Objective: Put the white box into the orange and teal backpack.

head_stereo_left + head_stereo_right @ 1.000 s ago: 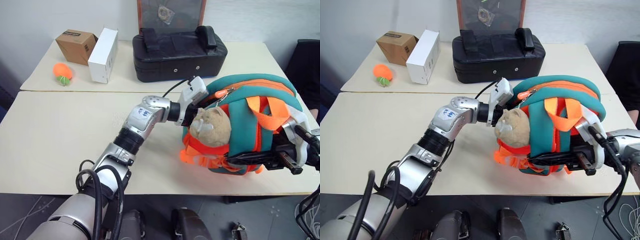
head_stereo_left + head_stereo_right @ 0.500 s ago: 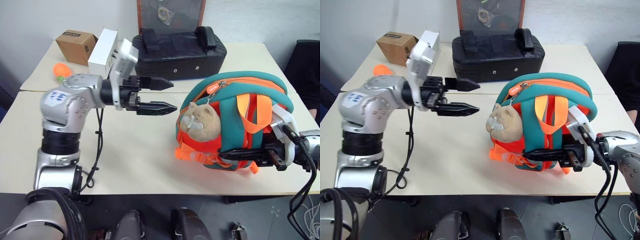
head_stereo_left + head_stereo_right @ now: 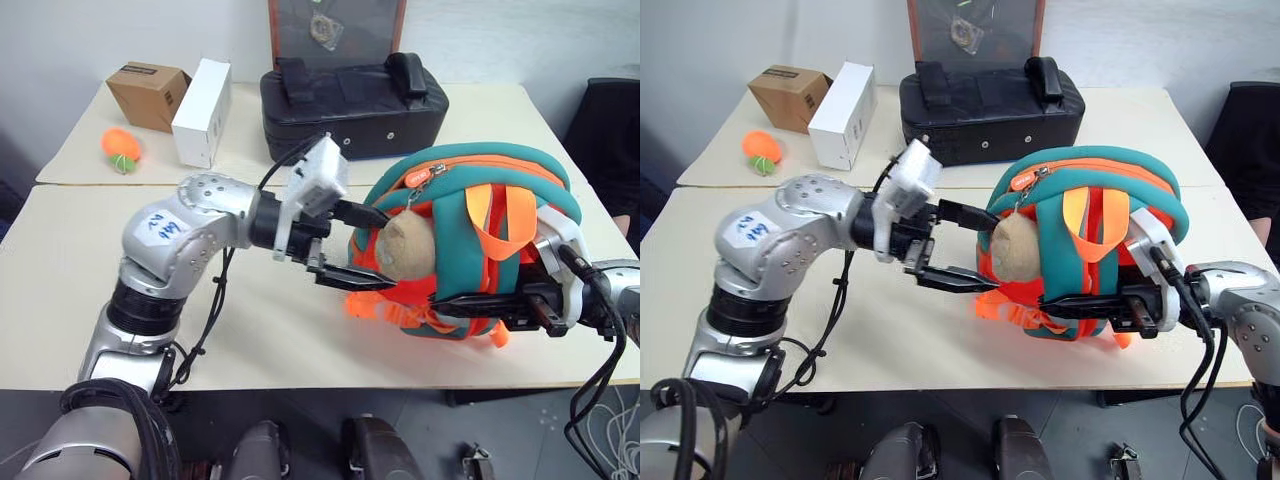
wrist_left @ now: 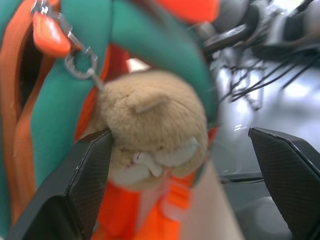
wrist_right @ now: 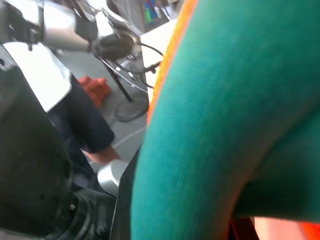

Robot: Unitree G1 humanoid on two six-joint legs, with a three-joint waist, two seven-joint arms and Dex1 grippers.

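Left gripper back at the backpack, jaws spread around the plush toy; right gripper still pinching a strap. Box unseen, presumably inside.

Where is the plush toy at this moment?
In the left eye view the tan plush toy hangs on the orange and teal backpack's left-facing side, between the left claw's open fingers.

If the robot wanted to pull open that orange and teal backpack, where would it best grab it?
Probably the orange zipper pull, coming from the backpack's left side where the open left gripper now is. The tab dangles free on a metal ring just above the plush toy, small enough to pinch, while the right gripper steadies the backpack.
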